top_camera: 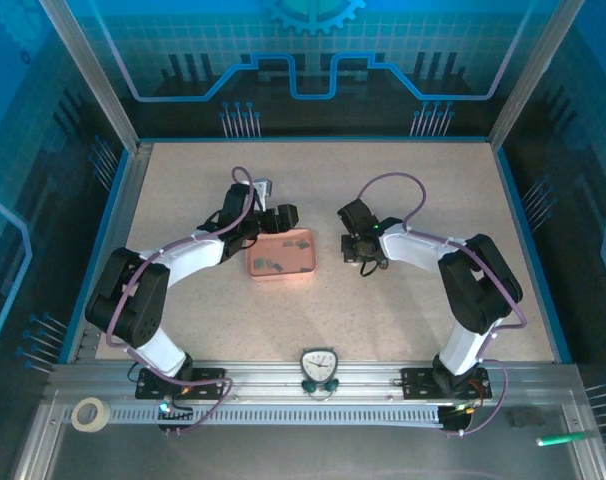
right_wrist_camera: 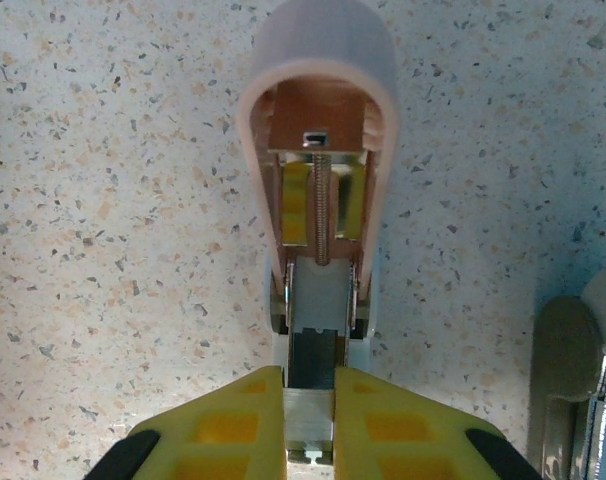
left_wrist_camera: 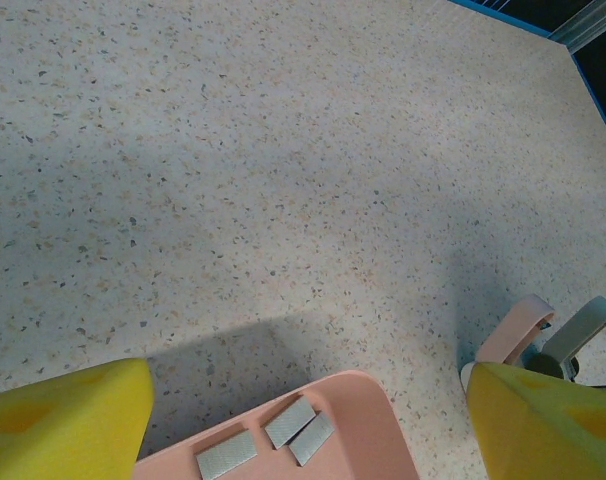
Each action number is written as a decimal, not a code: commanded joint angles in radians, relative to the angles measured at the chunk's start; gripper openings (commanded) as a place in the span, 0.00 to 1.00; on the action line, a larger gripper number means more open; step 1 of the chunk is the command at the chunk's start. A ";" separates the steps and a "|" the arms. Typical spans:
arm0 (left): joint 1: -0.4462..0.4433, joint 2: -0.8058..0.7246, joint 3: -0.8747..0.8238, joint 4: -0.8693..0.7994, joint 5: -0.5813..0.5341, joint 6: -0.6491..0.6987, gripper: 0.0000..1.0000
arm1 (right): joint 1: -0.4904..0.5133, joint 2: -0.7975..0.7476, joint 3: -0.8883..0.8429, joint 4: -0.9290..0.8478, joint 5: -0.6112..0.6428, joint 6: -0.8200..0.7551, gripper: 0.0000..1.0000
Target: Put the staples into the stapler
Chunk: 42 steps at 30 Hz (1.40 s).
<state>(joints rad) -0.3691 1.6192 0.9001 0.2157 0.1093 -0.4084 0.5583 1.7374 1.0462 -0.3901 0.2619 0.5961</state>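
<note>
Three staples lie in the pink tray's corner beneath the spread, empty left hand, while right of the tray the right hand clamps the one opened stapler.

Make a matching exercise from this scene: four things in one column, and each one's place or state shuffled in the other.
1 dark grey metal staple strips
2 white and pale pink mini stapler
3 salmon-pink rectangular tray
4 left hand

A open, holding nothing
B clamped in the right hand
C lying in the tray
D resting on the speckled table

Pairs: 1-C, 2-B, 3-D, 4-A
</note>
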 commanded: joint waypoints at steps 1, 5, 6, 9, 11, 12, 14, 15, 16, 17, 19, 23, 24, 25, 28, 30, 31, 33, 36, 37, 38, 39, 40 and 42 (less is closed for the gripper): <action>0.010 -0.015 -0.010 0.019 0.018 0.024 0.83 | 0.014 0.005 -0.010 -0.007 0.033 0.014 0.15; 0.010 -0.015 -0.010 0.019 0.019 0.023 0.83 | 0.020 -0.029 0.000 -0.017 0.045 0.004 0.15; 0.010 -0.015 -0.010 0.019 0.020 0.023 0.83 | 0.022 -0.040 0.004 -0.019 0.051 0.001 0.15; 0.009 -0.015 -0.010 0.021 0.020 0.022 0.83 | 0.023 -0.074 0.005 -0.024 0.069 -0.005 0.15; 0.010 -0.015 -0.009 0.022 0.022 0.022 0.83 | 0.022 -0.088 0.005 -0.027 0.077 -0.010 0.16; 0.010 -0.014 -0.008 0.024 0.023 0.020 0.83 | 0.022 -0.090 0.006 -0.030 0.080 -0.013 0.16; 0.010 -0.012 -0.008 0.024 0.025 0.017 0.83 | 0.020 -0.086 0.007 -0.032 0.080 -0.013 0.16; 0.010 -0.012 -0.007 0.025 0.025 0.015 0.83 | 0.020 -0.081 0.006 -0.033 0.079 -0.013 0.16; 0.010 -0.010 -0.007 0.025 0.026 0.015 0.83 | 0.019 -0.073 0.006 -0.033 0.077 -0.012 0.16; 0.010 -0.011 -0.006 0.025 0.027 0.015 0.83 | 0.018 -0.065 0.003 -0.032 0.073 -0.009 0.15; 0.011 -0.013 -0.005 0.022 0.027 0.015 0.83 | 0.017 -0.050 0.004 -0.029 0.067 -0.007 0.15; 0.010 -0.018 -0.005 0.019 0.024 0.022 0.83 | 0.017 -0.023 -0.004 -0.005 0.047 0.000 0.15; 0.011 -0.018 -0.006 0.018 0.024 0.021 0.83 | 0.017 -0.019 -0.005 0.000 0.044 0.002 0.15; 0.010 -0.019 -0.006 0.019 0.024 0.020 0.83 | 0.017 -0.015 -0.006 0.004 0.041 0.002 0.15; 0.010 -0.019 -0.005 0.018 0.022 0.019 0.83 | 0.016 -0.009 -0.010 0.007 0.041 0.002 0.15; 0.010 -0.019 -0.004 0.019 0.022 0.020 0.83 | 0.015 -0.006 -0.012 0.010 0.043 0.002 0.15; 0.010 -0.019 -0.004 0.019 0.024 0.020 0.83 | 0.015 -0.005 -0.013 0.011 0.042 0.002 0.15; 0.010 -0.019 -0.002 0.019 0.024 0.019 0.83 | 0.014 -0.002 -0.016 0.014 0.043 0.002 0.15; 0.010 -0.019 -0.003 0.018 0.024 0.019 0.82 | 0.012 0.003 -0.020 0.018 0.041 0.004 0.15; 0.011 -0.019 -0.002 0.019 0.025 0.019 0.82 | 0.012 0.007 -0.020 0.018 0.040 0.004 0.15; 0.010 -0.018 -0.003 0.019 0.026 0.018 0.82 | 0.012 0.008 -0.022 0.018 0.040 0.004 0.15; 0.010 -0.018 -0.003 0.019 0.026 0.019 0.82 | 0.012 0.010 -0.023 0.019 0.040 0.004 0.15; 0.010 -0.018 -0.004 0.019 0.025 0.019 0.83 | 0.012 0.011 -0.023 0.017 0.039 0.004 0.15; 0.010 -0.017 -0.004 0.018 0.025 0.019 0.82 | 0.013 0.011 -0.025 0.018 0.039 0.005 0.15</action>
<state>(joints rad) -0.3691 1.6192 0.9001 0.2157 0.1127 -0.4088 0.5701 1.7340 1.0374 -0.3775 0.3035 0.5907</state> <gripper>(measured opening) 0.824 0.154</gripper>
